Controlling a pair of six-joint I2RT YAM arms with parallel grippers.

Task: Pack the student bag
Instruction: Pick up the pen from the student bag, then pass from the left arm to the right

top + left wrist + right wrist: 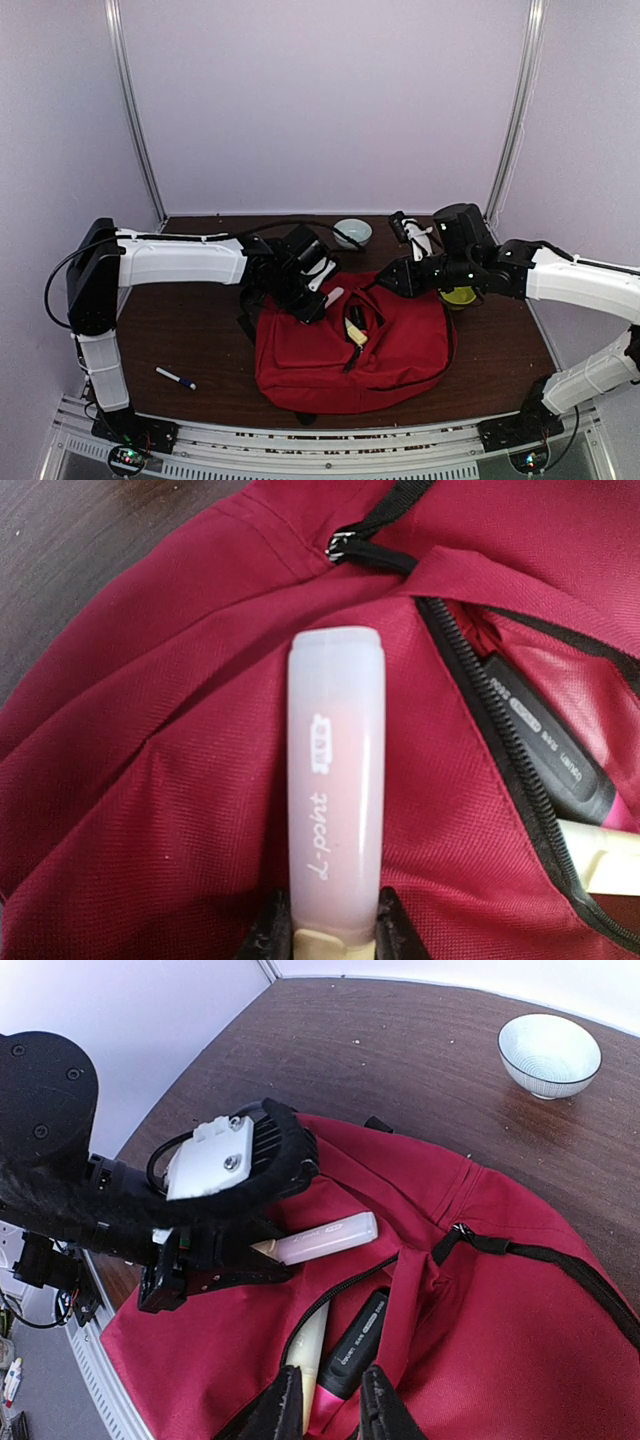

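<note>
One marker (335,780) hovers beside student bag (400,350) zipper edge.

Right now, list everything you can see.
student bag: one, red, table centre, pocket unzipped
highlighter: one, pale pink, over bag
marker: one, black and pink, inside pocket
pocket pen: one, cream, beside marker
bowl: one, white, far table side
loose pen: one, white and blue, near left
unclear object: one, yellow-green, behind right arm
table: one, dark brown
left claw: one, black, shut on highlighter
right claw: one, black, at pocket opening
</note>
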